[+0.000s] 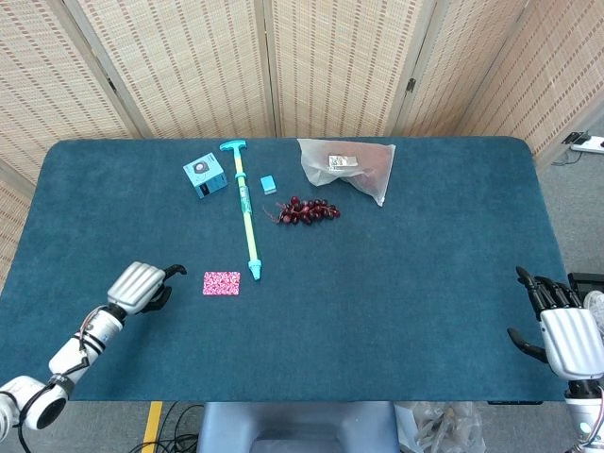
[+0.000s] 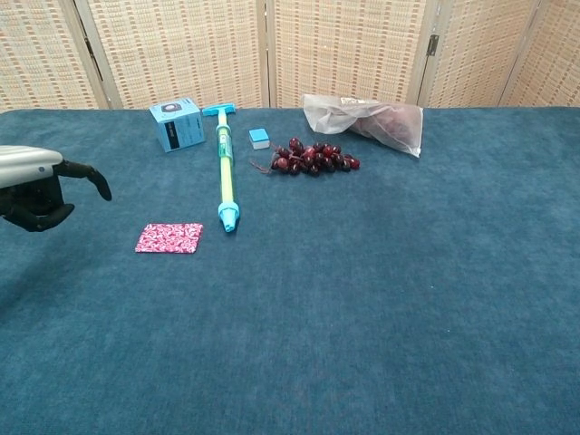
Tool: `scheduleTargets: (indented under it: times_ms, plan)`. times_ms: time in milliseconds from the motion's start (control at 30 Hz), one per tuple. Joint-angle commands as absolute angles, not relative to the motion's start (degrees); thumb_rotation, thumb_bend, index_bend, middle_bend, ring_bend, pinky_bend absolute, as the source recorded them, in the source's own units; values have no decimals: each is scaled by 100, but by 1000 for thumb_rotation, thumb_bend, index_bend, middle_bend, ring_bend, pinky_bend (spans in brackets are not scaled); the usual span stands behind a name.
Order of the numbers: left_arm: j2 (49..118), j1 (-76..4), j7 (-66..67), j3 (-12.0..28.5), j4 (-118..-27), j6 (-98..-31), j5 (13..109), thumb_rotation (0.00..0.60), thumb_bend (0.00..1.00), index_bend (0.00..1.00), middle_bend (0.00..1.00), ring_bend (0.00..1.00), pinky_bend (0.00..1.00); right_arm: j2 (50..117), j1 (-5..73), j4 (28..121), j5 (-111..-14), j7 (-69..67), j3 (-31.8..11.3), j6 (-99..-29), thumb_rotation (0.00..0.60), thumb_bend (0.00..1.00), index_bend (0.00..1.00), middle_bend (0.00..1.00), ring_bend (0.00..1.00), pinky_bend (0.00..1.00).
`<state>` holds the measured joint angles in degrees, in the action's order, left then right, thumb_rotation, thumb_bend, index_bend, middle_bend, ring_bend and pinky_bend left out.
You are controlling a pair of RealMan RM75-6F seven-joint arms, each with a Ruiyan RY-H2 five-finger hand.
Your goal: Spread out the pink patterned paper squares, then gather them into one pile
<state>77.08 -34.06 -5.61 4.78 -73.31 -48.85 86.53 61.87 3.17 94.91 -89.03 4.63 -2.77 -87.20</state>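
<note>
My left robot hand [image 1: 142, 283] hovers near the pink patterned paper squares [image 1: 221, 282], fingers loosely curled, holding nothing. My right robot hand [image 1: 559, 326] sits at the worktop [image 1: 396, 283] edge, fingers apart, empty.

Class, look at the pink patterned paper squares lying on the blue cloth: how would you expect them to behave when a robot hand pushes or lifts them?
The pink patterned paper squares lie flat against the table, so they probably look thin, light and hard to pinch. The cloth seems fuzzy, so a sideways push may fan them rather than slide them together.
</note>
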Motion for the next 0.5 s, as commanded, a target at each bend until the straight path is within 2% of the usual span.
scheduleTargets:
  times_ms: [33,500]
  plan:
    - [7905,-3568,-443,496,-7172,-4584,8343,600,719,266,1000,993,1000,6194,319,9477,-8902,451,-276,-8713,600,244,0,260,176,191]
    - [8373,-3835,-1,418,-7128,-4319,8003,600,739,232,1000,1000,1000,6286,358,9334,-8768,338,-296,-8576,600,244,0,263,187,191]
